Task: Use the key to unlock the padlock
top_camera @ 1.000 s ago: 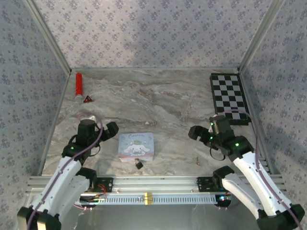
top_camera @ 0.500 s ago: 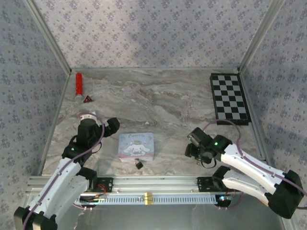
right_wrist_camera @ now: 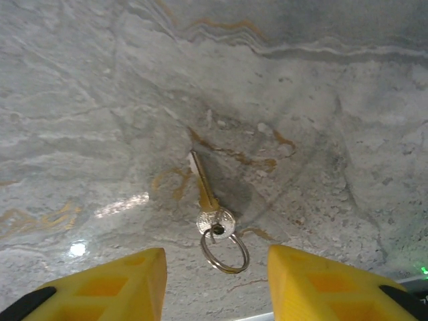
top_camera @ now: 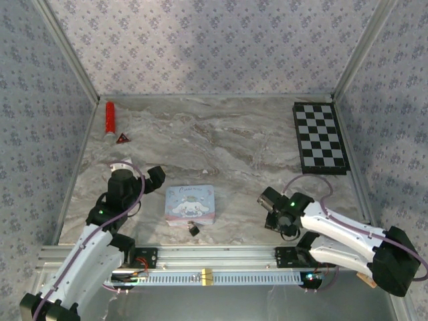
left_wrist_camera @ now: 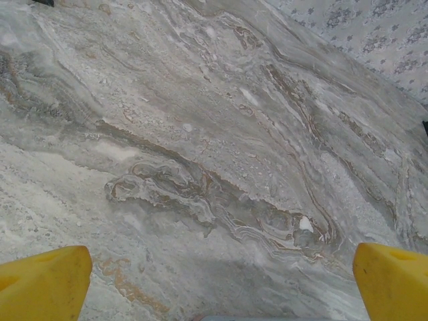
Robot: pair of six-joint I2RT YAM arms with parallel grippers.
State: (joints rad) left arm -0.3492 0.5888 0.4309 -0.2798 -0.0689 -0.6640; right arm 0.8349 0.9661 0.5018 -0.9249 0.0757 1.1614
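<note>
Brass-toned and thin, the key (right_wrist_camera: 204, 190) is lying flat on the marble counter (right_wrist_camera: 348, 100). In the right wrist view its blade is pointing toward 11 o'clock, and its bow and split ring (right_wrist_camera: 225, 251) are sitting at the 6 o'clock end. The right fingers (top_camera: 275, 215) are hovering directly over it, spread apart and gripping nothing. The ring is resting in the gap between the two yellow tips.

The step in hand appears to be the key pick-up. To do it well:

1. Shift the fingers slightly toward 12 o'clock so the tips are bracketing the bow, not the ring. A grip on the ring alone would probably leave the key swinging freely.
2. Lower until the tips are almost touching the counter, since the key offers very little height to catch.
3. Close slowly across the bow along the 3-to-9 o'clock line. A fast close is likely to send the sliver skidding.

In the top view, the padlock (top_camera: 194, 229) is lying just beside the 6 o'clock edge of the pastel tin (top_camera: 190, 200), well apart from the right fingers at their 9 o'clock. The left fingers (top_camera: 155, 179) are also wide open and gripping nothing, hovering over bare counter near the tin's 10 o'clock corner. They appear well placed to steady the padlock later.
</note>
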